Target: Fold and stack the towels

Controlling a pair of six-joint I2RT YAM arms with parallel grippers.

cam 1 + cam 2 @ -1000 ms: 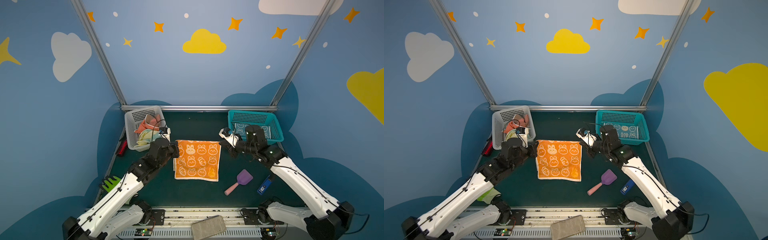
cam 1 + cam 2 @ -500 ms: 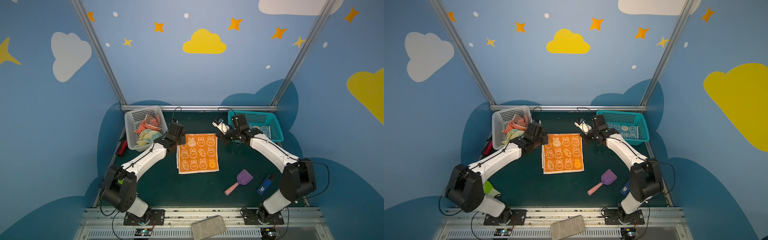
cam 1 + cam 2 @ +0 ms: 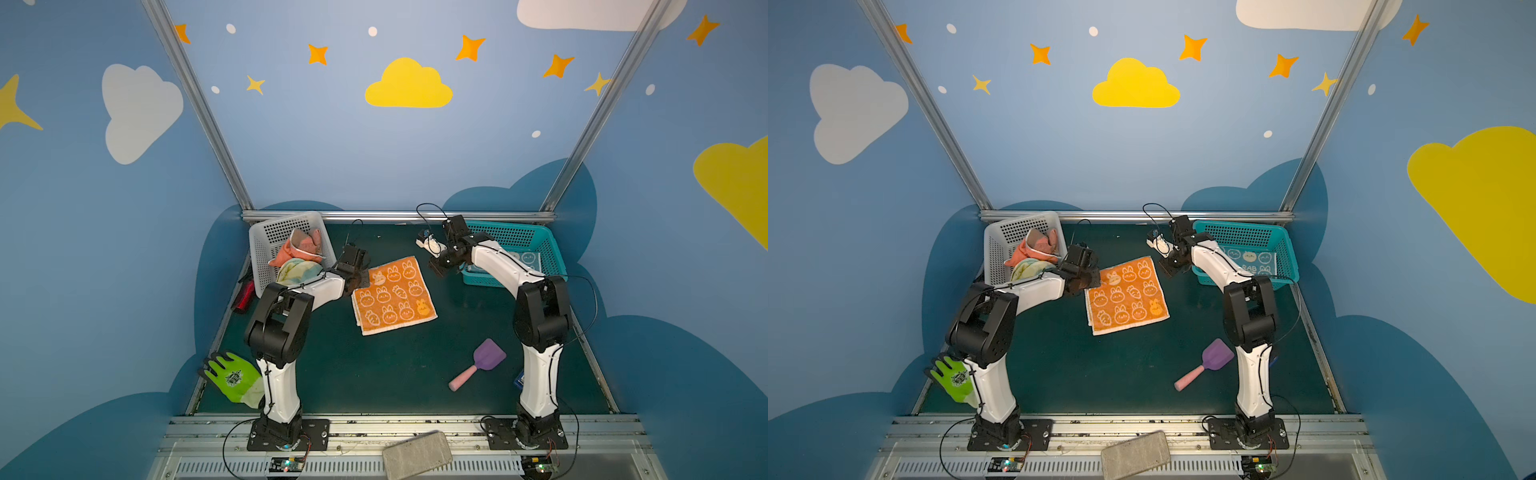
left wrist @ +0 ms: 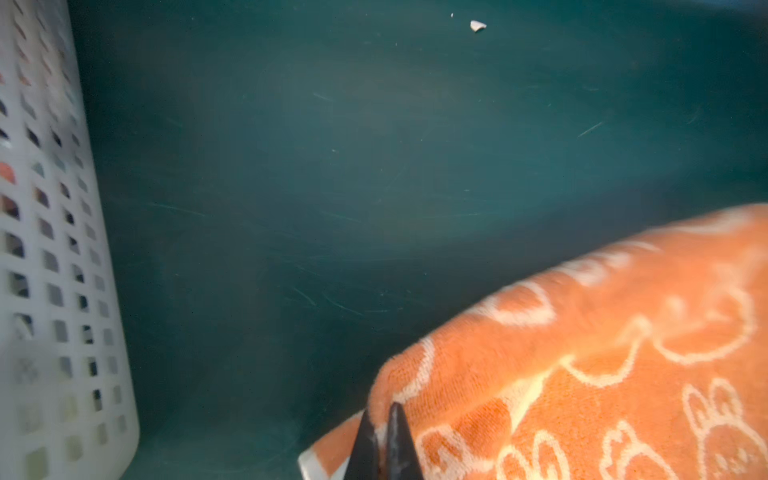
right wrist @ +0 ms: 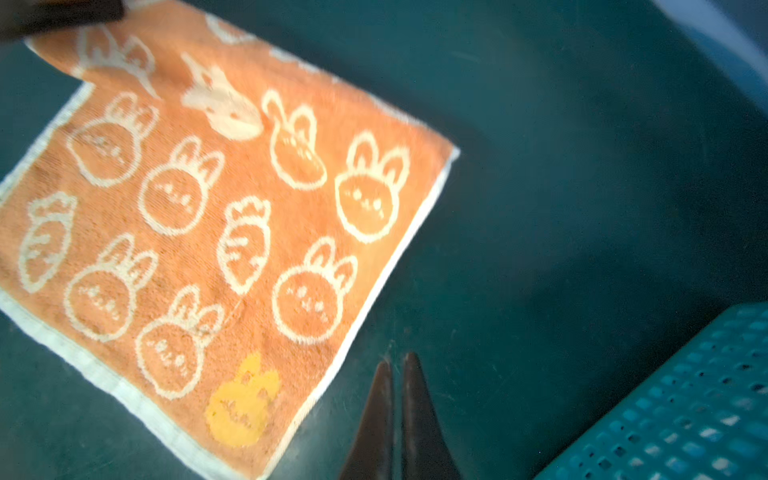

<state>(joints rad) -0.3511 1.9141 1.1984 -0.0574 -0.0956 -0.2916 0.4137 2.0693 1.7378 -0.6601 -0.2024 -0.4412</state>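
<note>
Though square before, orange towel (image 3: pixel 394 294) now skewed, corner in closed left jaws; right jaws closed, empty.

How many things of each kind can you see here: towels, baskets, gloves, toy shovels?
Towels: 4 (orange towel, salmon towel, pale striped towel, blue towel)
Baskets: 2 (white basket, teal basket)
Gloves: 1 (green glove)
Toy shovels: 1 (purple shovel)
Total: 8
</note>
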